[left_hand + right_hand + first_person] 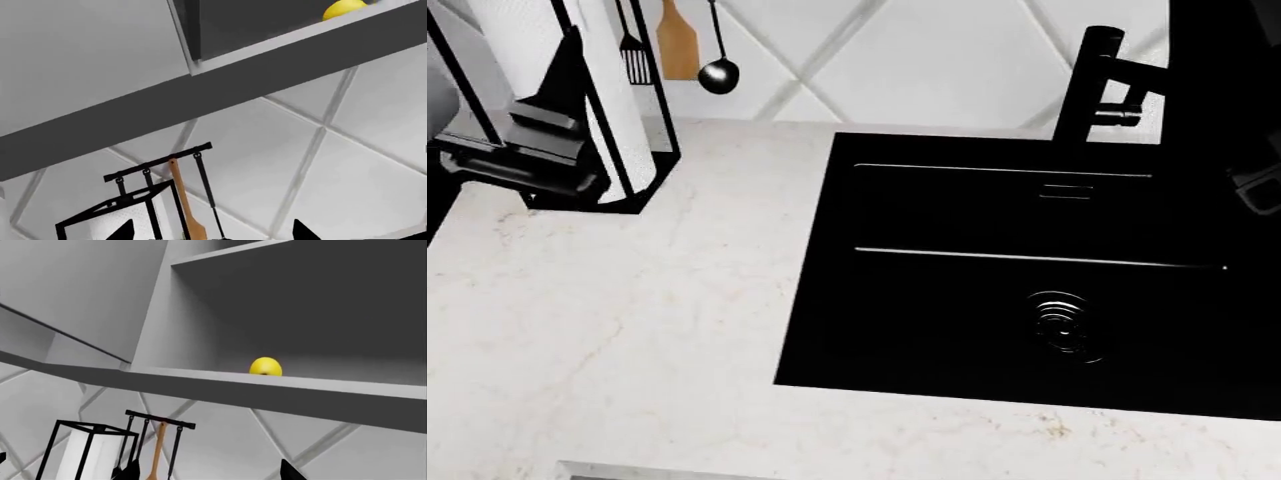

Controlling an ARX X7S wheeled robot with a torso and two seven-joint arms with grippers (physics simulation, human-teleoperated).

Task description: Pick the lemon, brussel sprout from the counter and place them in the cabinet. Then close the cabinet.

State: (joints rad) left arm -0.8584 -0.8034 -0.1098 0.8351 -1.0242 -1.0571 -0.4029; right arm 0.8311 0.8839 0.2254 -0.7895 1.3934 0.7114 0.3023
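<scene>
Lemon point(265, 366) already sits on the cabinet shelf point(280, 386), above the utensil rail point(160, 419). No sprout visible. Gripper jaws barely visible, can't tell their state. I'd swing the door closed slowly.

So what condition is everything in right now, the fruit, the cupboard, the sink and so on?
Small bright-yellow oval lemon: resting on the cabinet shelf.
Grey wall cabinet: open, door not shut.
White marble-look counter: no lemon or sprout visible on it.
Black rectangular sink: no water or items seen in it.
Black faucet: no water running.
Brussel sprout: not in view.
</scene>
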